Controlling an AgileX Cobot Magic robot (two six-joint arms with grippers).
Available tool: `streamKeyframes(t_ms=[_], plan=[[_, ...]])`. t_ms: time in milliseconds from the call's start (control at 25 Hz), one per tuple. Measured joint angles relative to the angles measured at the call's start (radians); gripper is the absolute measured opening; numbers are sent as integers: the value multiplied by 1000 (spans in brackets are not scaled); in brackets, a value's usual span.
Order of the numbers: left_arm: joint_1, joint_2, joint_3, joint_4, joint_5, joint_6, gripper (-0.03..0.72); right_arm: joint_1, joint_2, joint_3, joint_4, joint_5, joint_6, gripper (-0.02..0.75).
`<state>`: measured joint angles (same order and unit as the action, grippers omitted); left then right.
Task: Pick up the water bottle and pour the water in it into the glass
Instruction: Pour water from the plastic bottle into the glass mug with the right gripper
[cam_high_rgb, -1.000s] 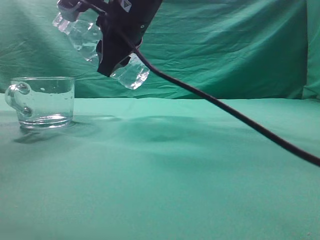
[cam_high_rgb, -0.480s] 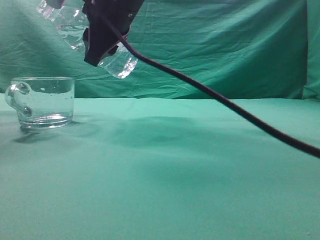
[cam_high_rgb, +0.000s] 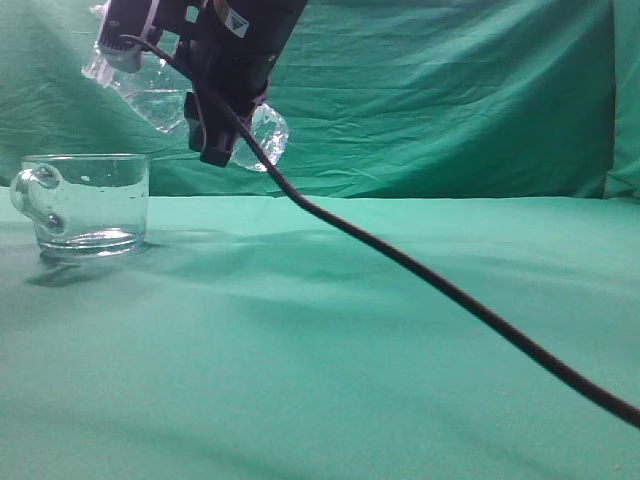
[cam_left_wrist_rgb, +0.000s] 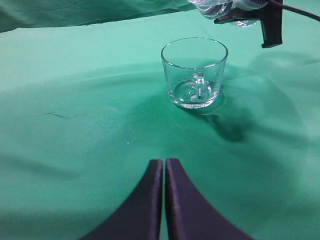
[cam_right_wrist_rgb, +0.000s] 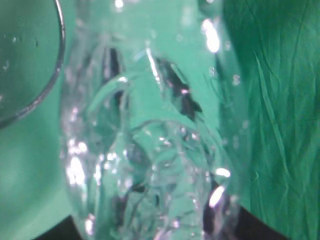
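Observation:
The water bottle (cam_high_rgb: 160, 95) is clear and ribbed. It hangs tilted above the right side of the glass (cam_high_rgb: 88, 203), with its neck up-left over the glass and its base down-right. My right gripper (cam_high_rgb: 212, 118) is shut on the bottle's body. The bottle fills the right wrist view (cam_right_wrist_rgb: 150, 140), where the glass rim (cam_right_wrist_rgb: 47, 75) shows at the upper left. The glass is a wide clear mug with droplets on its wall. I see no stream of water. My left gripper (cam_left_wrist_rgb: 164, 165) is shut and empty, well above the cloth, off to the left of the glass (cam_left_wrist_rgb: 195, 72).
Green cloth (cam_high_rgb: 380, 380) covers the table and hangs as a backdrop. A black cable (cam_high_rgb: 420, 275) runs from the right gripper down to the lower right. The bottle (cam_left_wrist_rgb: 215, 6) and a right gripper finger (cam_left_wrist_rgb: 267, 27) show at the top of the left wrist view.
The right gripper first carried the bottle up and left. Now it has come back down and turned, so the bottle lies flatter with its neck lower, over the glass. The glass has not moved.

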<state>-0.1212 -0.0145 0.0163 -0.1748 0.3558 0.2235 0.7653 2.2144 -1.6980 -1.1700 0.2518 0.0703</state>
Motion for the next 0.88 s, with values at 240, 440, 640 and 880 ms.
streamKeyframes(t_ms=[240, 440, 640, 880], plan=[[0, 0, 0, 0, 0, 0, 0, 0, 0, 0, -80, 56, 0, 279], [0, 0, 0, 0, 0, 0, 0, 0, 0, 0, -181, 86, 5, 279], [0, 0, 0, 0, 0, 0, 0, 0, 0, 0, -281, 90, 47, 279], [0, 0, 0, 0, 0, 0, 0, 0, 0, 0, -333, 88, 51, 279]])
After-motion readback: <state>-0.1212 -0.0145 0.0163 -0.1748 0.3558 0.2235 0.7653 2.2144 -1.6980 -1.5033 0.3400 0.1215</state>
